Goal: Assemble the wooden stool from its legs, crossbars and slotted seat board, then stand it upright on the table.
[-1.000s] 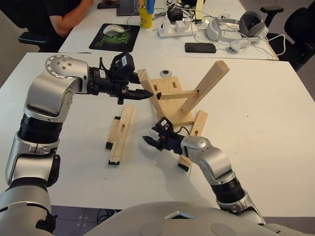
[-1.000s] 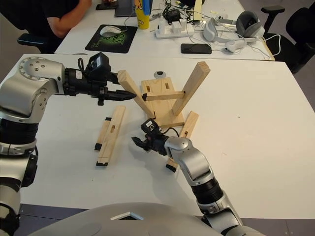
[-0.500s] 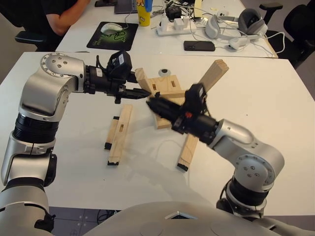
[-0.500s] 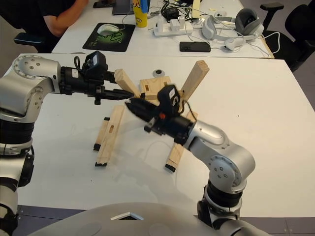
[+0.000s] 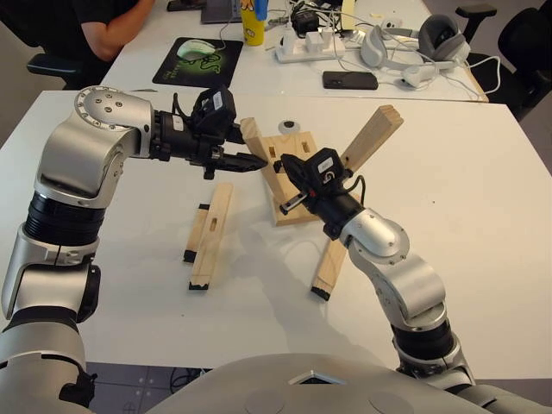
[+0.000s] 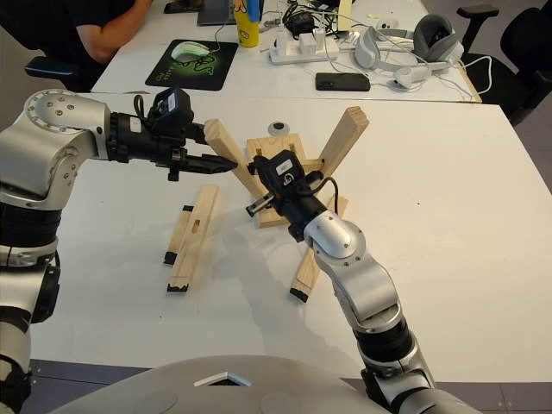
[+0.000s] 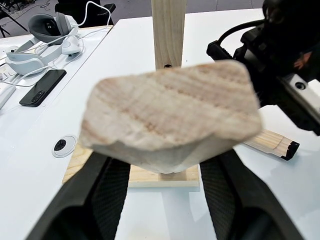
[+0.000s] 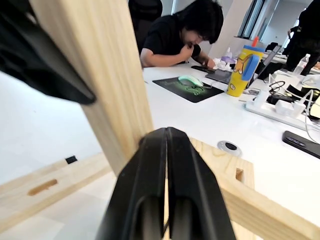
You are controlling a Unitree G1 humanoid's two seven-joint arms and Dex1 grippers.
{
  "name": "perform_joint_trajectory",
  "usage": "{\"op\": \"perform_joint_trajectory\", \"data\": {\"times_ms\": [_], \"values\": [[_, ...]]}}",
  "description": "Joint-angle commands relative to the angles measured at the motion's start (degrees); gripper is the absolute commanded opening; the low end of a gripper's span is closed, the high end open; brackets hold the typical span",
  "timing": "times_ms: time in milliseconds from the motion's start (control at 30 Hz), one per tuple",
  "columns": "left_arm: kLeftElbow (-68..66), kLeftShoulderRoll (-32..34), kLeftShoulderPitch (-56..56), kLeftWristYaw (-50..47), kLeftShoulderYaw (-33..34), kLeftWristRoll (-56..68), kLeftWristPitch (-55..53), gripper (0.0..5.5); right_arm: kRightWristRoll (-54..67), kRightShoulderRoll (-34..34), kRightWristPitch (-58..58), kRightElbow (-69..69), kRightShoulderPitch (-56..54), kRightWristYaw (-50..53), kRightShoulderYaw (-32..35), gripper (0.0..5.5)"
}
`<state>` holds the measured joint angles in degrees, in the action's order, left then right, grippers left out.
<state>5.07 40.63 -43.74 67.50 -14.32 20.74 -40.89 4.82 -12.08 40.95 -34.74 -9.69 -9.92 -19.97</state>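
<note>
Left gripper is clamped on the upper part of a slanted leg. In the left wrist view the leg's cut end sits right between the black fingers, and both look pressed against the wood. That leg leans up and to my left from the seat board, which lies flat on the white table near its middle, slots facing up. A second leg leans the other way from the board's right side, so the two spread apart in a V. Right gripper has its fingers pressed together with nothing between them. The tips point at the upper part of the leg the left one holds, well above the board. I can't tell whether the tips touch the wood or stop just short. Loose parts lie flat on the table: one long leg left of the board, with a shorter piece just beside it on its left. Another leg lies under the right forearm, running from the board's near edge toward me. A round cable grommet sits just behind the board. The desk behind has headphones, a phone, a mouse pad and a yellow cup.
</note>
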Motion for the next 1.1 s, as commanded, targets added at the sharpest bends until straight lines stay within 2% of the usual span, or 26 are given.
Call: {"op": "perform_joint_trajectory", "data": {"times_ms": [33, 400, 600, 733, 900, 1000, 1100], "values": [[-0.74, -0.77, 1.14, 0.45, -2.52, -0.46, -1.88, 2.07, -2.64, -0.21, -0.32, 1.86, -0.93, 0.68, -0.69, 0.0], [-1.5, -3.04, -1.75, -1.07, -1.94, -0.24, -2.3, 2.07, -6.42, -4.86, 7.48, 3.91, 0.07, -4.38, -8.4, 0.0], [0.58, -9.35, -4.96, -3.98, -2.81, 0.93, -4.65, 2.07, -6.07, -4.56, 8.57, 4.19, 0.7, -5.33, -9.5, 0.0], [2.43, -9.5, -3.92, -3.57, -3.74, 1.21, -5.57, 2.07, -5.18, -2.74, 8.06, 4.29, 1.8, -4.89, -8.34, 0.0], [2.29, -6.33, -1.82, -2.67, -2.93, 0.17, -4.99, 2.07, 0.29, 2.07, 1.11, 1.01, 3.0, -5.12, 1.13, 0.0], [2.39, -5.02, -0.91, -2.67, -2.21, -0.02, -4.74, 2.07, 10.77, 3.06, -0.46, -5.47, 6.03, -9.53, 10.03, 0.0], [2.91, -4.21, -0.08, -3.21, -1.38, 0.25, -4.86, 2.07, 19.17, 0.46, 1.79, -9.25, 8.94, -13.69, 16.6, 0.0]]}}
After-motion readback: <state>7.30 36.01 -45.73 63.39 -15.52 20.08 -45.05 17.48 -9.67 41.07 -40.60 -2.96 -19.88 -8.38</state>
